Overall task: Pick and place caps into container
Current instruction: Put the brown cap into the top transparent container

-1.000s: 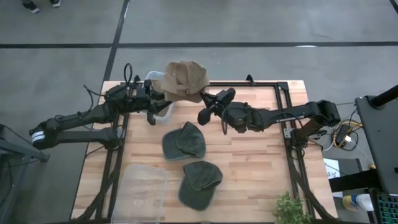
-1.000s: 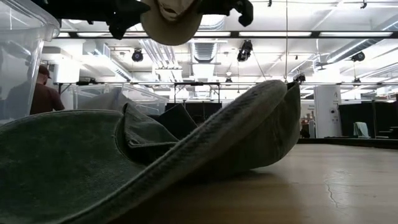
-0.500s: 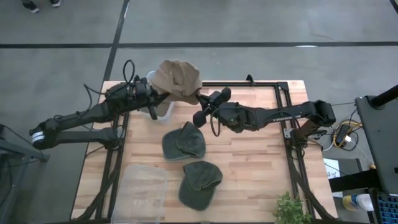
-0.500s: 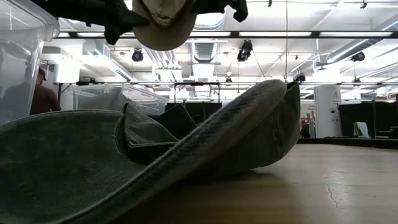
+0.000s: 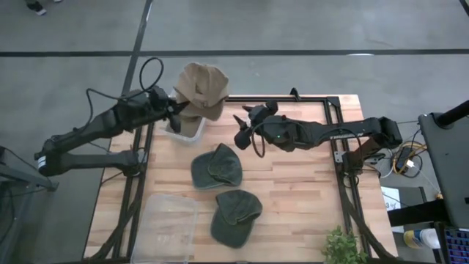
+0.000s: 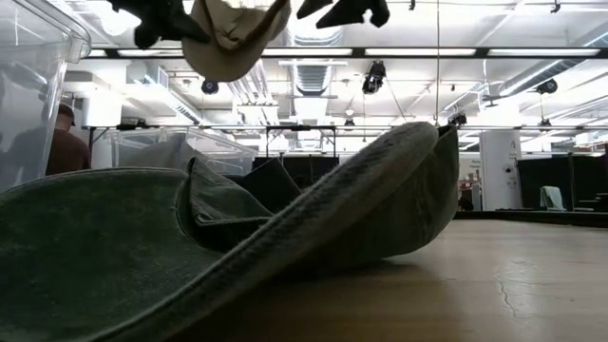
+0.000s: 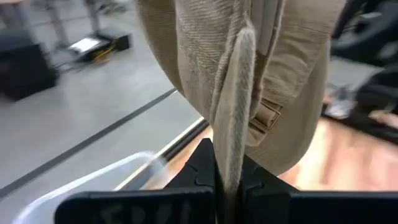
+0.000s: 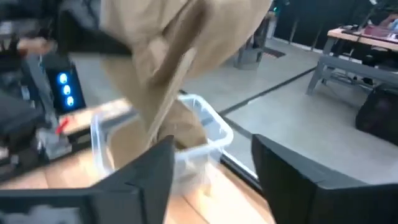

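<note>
A tan cap (image 5: 200,86) hangs in the air over the far end of a clear container (image 5: 185,129) at the table's far left. My left gripper (image 5: 177,111) is shut on it, and the cap also shows at the top of the low view (image 6: 233,36). My right gripper (image 5: 242,126) stands open just right of the cap with nothing between its fingers (image 8: 214,177). Two olive caps (image 5: 217,167) (image 5: 236,214) lie flat on the table's middle, one nearer the front. My left gripper pinches a thin edge of the tan cap (image 7: 231,143) between its two fingers, close to the back strap's buckle (image 7: 266,116). The fingers come roughly level from the table's left. The cap is lifted clear of the table and container and sags beyond the fingers.
A second clear tub or lid (image 5: 170,224) lies at the near left. A small green plant (image 5: 341,246) stands at the near right corner. A black frame (image 5: 333,117) runs along the table's far and right sides. A person (image 6: 65,142) is in the room behind.
My left gripper has shut on the tan cap and drawn it toward the table's left, over the container. My right gripper has opened, let go of the cap, and stayed near the table's middle.
</note>
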You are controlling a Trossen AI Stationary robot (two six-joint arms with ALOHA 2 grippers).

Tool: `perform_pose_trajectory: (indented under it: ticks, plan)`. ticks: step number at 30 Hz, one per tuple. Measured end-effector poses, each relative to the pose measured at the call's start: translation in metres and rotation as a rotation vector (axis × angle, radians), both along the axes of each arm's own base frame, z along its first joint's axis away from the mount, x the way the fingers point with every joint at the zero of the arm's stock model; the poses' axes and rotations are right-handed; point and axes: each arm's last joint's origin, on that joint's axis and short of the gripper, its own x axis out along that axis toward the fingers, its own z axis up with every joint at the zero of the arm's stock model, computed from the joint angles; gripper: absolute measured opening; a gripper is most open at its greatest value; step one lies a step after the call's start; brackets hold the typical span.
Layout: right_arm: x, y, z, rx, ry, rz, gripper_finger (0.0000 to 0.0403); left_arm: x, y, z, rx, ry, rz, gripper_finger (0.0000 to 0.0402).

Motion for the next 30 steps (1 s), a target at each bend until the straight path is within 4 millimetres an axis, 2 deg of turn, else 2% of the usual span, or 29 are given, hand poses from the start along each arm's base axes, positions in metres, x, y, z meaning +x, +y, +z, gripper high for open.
perform_pose_trajectory:
  ticks: [5,12,18,23,27,30]
  plan:
    - [-0.012,0.000,-0.001,0.019,0.084,-0.005,0.0277,-0.007,0.007,0.008,-0.051,0.145,0.158,0.0005]
    - [-0.014,0.001,-0.009,0.036,0.148,-0.009,0.0301,-0.003,0.029,0.014,-0.197,0.292,0.282,0.0005]
    - [-0.015,0.001,-0.011,0.032,0.170,-0.009,0.0296,0.006,0.053,0.006,-0.384,0.387,0.282,0.0005]
    - [-0.015,0.001,-0.012,0.024,0.180,-0.004,0.0289,0.014,0.070,-0.012,-0.513,0.475,0.300,0.0005]
    - [-0.015,0.001,-0.014,0.021,0.198,-0.004,0.0285,0.015,0.080,-0.027,-0.558,0.605,0.383,0.0005]
    - [-0.016,0.001,-0.017,0.021,0.208,-0.004,0.0286,0.020,0.085,-0.033,-0.577,0.622,0.377,0.0005]
